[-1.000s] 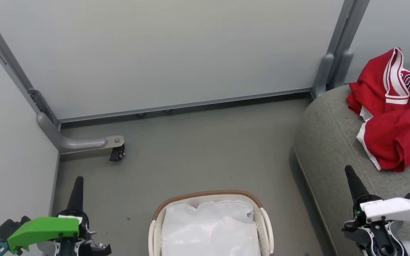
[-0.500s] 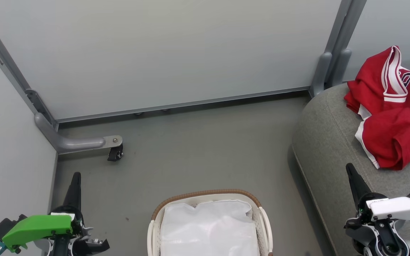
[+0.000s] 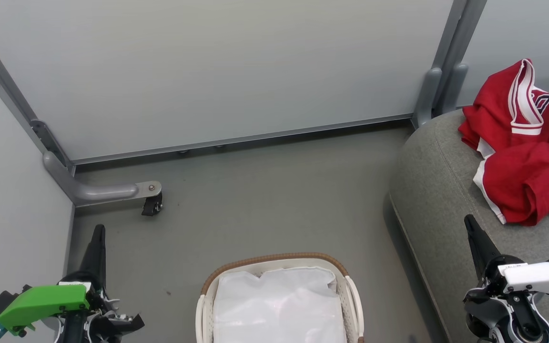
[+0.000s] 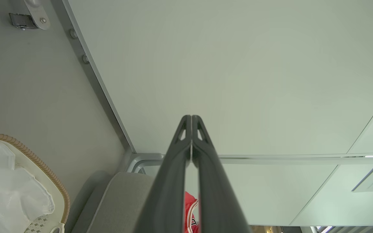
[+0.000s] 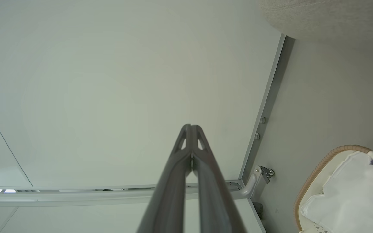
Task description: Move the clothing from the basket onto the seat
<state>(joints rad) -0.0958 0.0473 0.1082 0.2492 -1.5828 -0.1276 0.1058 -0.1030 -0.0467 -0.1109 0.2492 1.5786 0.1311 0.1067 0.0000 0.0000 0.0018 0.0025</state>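
Head view: the clothing (image 3: 524,162) lies heaped on the seat (image 3: 436,190) near the basket (image 3: 274,257), left gripper (image 3: 97,231) and right gripper (image 3: 469,221) clenched empty.

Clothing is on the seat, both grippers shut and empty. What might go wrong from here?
The clothing lies bunched near the rounded end of the seat; a loose fold might slide off.
The right gripper shows close to the pile's lower hem in the head view; a careless swing could snag it.
The basket sits close ahead; rolling forward may bump it.
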